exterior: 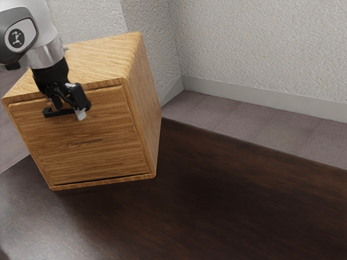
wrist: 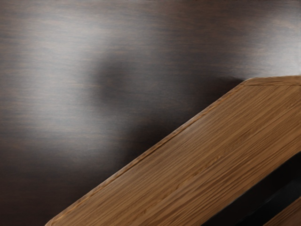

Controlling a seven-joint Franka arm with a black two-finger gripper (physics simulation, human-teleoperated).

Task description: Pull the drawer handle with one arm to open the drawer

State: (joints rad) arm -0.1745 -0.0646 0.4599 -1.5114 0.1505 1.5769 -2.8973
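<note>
A light wooden cabinet (exterior: 141, 92) stands on the dark table (exterior: 227, 195) at the exterior view's left. Its drawer front (exterior: 81, 141) faces the camera and lies nearly flush with the cabinet body. A black bar handle (exterior: 53, 112) runs across the upper part of the drawer. My gripper (exterior: 73, 111) comes down from above and is open at the handle's right end; a white-tipped finger (exterior: 80, 114) shows in front of the bar. In the wrist view the drawer front (wrist: 211, 169) slants just under my hand, with a black strip of handle (wrist: 268, 202) beside it.
Textured grey walls (exterior: 249, 38) meet in a corner behind the cabinet, with a pale baseboard (exterior: 260, 95) and a grey floor strip (exterior: 260, 122). The dark table top stretches wide to the exterior view's right and in front of the drawer.
</note>
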